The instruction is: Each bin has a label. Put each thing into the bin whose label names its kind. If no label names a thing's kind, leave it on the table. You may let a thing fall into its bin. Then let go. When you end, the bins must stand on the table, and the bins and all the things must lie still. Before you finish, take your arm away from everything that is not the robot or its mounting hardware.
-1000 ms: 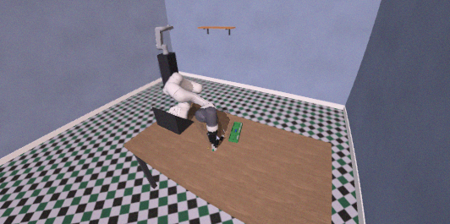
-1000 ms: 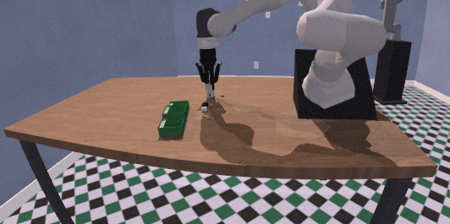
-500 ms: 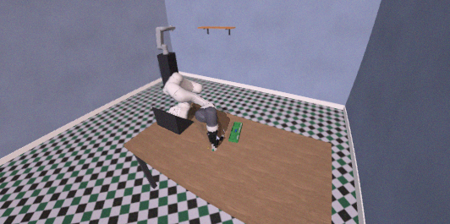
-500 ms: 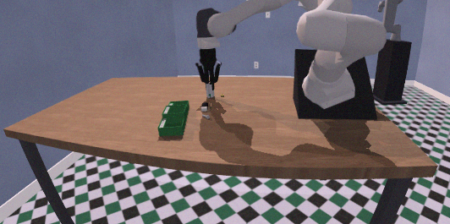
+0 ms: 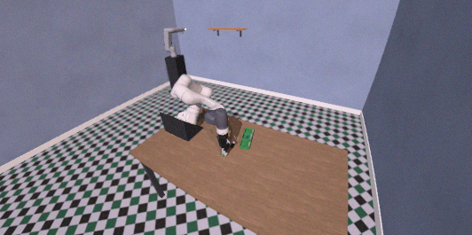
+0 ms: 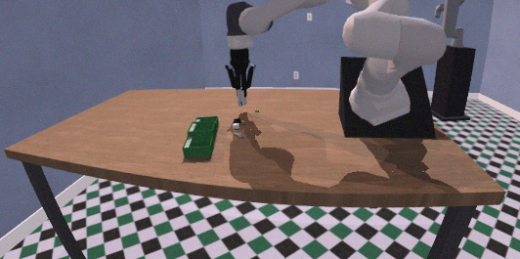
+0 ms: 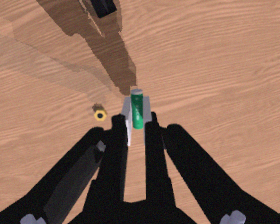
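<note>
My gripper (image 5: 224, 150) (image 6: 241, 94) (image 7: 137, 106) is shut on a small green and grey piece (image 7: 136, 110) (image 6: 242, 102) and holds it above the table. A black and white piece (image 6: 237, 123) lies on the table near the bins, with a small grey piece (image 6: 238, 135) next to it. A tiny yellow ring (image 6: 257, 109) (image 7: 99, 115) lies on the wood just below the fingers.
A black box (image 5: 179, 126) (image 6: 386, 103) stands on the wooden table (image 5: 275, 177) (image 6: 122, 127) at the robot's base. The arm's shadow falls across the middle of the table. The floor is checkered all round.
</note>
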`<action>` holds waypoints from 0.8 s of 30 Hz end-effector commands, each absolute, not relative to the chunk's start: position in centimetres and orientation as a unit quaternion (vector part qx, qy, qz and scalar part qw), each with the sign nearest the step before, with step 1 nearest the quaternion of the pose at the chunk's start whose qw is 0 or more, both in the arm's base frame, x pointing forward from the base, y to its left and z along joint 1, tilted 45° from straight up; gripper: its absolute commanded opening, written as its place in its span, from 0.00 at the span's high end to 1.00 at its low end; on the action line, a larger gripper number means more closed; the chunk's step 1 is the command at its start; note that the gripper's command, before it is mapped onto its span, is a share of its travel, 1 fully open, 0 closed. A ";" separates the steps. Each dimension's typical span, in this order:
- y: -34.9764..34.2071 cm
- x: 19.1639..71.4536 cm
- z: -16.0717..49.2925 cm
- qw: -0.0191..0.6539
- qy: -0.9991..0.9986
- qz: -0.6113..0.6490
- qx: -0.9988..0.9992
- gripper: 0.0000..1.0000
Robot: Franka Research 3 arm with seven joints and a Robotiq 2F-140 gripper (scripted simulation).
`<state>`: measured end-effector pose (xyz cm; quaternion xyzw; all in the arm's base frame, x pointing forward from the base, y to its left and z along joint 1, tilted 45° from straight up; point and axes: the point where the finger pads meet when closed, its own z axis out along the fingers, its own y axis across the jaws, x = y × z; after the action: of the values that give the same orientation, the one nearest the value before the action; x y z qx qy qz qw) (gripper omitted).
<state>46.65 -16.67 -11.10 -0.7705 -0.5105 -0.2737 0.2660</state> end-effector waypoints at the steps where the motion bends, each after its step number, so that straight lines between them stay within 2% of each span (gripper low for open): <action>1: -17.5 46.2 -10.2 0.269 -0.513 -0.273 -0.768 0.95; 24: -18.7 46.0 -9.0 0.269 -0.513 -0.273 -0.768 0.95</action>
<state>45.99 -18.54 -9.17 -0.7697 -0.5116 -0.2712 0.2687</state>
